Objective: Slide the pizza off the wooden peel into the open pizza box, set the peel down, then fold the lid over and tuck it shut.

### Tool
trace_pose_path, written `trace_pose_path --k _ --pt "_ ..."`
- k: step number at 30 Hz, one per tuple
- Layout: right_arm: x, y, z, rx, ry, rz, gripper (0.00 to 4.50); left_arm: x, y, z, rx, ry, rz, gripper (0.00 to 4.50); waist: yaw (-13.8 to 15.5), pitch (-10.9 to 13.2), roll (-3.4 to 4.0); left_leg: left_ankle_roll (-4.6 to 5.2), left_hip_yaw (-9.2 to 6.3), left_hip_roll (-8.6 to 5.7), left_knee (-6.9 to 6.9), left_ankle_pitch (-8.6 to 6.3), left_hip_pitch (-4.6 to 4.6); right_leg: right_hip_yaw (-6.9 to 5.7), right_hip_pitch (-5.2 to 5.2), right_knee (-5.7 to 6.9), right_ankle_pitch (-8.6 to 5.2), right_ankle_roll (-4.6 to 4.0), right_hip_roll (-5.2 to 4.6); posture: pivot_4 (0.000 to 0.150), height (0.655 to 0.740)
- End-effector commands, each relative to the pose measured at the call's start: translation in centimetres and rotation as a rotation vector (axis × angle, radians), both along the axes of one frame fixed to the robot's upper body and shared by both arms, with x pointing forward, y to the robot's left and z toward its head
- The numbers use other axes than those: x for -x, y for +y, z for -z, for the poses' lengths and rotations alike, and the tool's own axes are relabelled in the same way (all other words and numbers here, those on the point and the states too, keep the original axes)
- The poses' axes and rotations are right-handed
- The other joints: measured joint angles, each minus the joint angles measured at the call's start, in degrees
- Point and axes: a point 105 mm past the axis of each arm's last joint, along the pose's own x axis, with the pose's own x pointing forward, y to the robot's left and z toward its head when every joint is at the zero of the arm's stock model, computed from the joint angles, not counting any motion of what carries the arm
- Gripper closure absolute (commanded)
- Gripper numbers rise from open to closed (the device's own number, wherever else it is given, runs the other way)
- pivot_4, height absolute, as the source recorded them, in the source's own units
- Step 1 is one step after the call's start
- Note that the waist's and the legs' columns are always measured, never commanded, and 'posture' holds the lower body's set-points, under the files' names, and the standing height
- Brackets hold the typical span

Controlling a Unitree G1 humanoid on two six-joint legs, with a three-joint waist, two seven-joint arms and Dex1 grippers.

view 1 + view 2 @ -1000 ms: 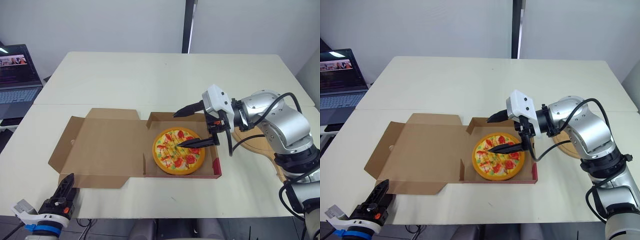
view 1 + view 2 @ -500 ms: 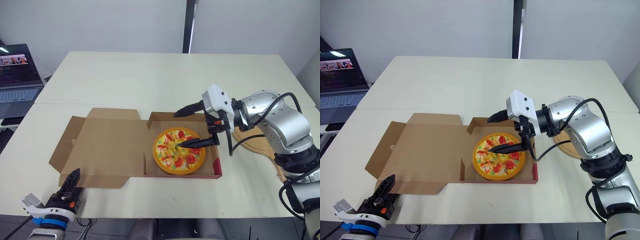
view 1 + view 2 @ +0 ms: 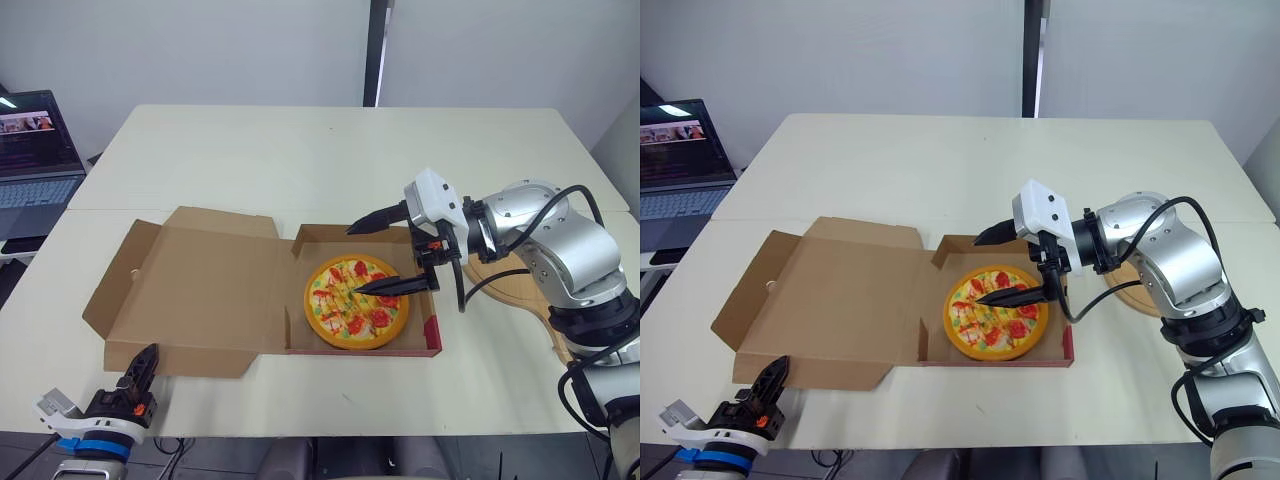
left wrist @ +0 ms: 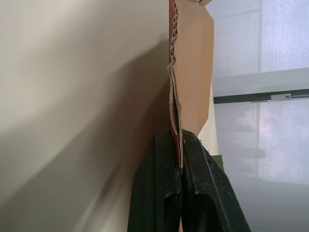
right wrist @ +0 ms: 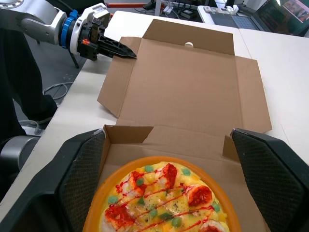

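The toy pizza (image 3: 356, 301) lies in the base of the open cardboard box (image 3: 432, 338). The brown lid (image 3: 190, 290) spreads out to the left, its far left edge raised off the table. My left gripper (image 3: 146, 357) is at the lid's front flap near the table's front edge. In the left wrist view my left gripper (image 4: 181, 141) is shut on the corrugated edge of that flap (image 4: 190, 72). My right gripper (image 3: 354, 261) hangs open just above the pizza, one finger over the back wall and one over the toppings. The wooden peel (image 3: 500, 282) lies on the table under my right arm.
An open laptop (image 3: 35, 150) stands on a side table at the far left. The white table (image 3: 300, 160) stretches bare behind the box. The right wrist view shows my left gripper (image 5: 123, 50) at the lid's corner (image 5: 111, 96).
The lid's left side has lifted off the table and tilted up. My left gripper has shifted at the front flap. The right arm and the pizza have stayed put.
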Motion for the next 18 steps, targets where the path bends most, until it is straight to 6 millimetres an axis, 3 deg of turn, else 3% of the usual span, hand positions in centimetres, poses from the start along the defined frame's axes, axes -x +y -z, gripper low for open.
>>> trace_pose_path --k 1,8,14,18 --pt "0.1 0.0 -1.0 -0.006 -0.066 -0.004 0.00 0.4 0.4 -0.1 -0.037 0.022 -0.017 4.48 0.0 0.0 0.00 0.00 0.00 0.00 0.00 0.00 0.00 0.00 0.00 0.00 0.00 0.00 0.00 0.150 0.7400" --pt "-0.7 0.0 -0.8 -0.011 -0.099 0.040 0.00 -0.1 0.4 -0.9 -0.081 -0.005 -0.009 4.48 0.0 0.0 0.00 -0.01 0.00 0.00 -0.02 0.00 -0.01 0.00 -0.01 -0.02 0.00 0.00 0.00 0.150 0.7400" --pt "-3.8 -1.6 -0.7 -0.009 -0.180 0.225 0.00 -0.9 -0.4 -3.2 -0.180 -0.057 0.067 4.48 0.0 0.0 -0.02 -0.02 0.00 -0.01 -0.02 0.01 -0.02 0.00 -0.01 -0.01 0.00 0.00 0.00 0.150 0.7400" --pt "-6.3 -3.9 -0.5 0.010 -0.200 0.407 0.95 -1.8 -1.6 -6.1 -0.251 -0.132 0.134 4.50 0.2 0.0 -0.04 -0.04 -0.01 -0.03 -0.01 0.02 -0.04 0.01 -0.02 -0.02 0.01 -0.01 -0.01 0.150 0.7400"
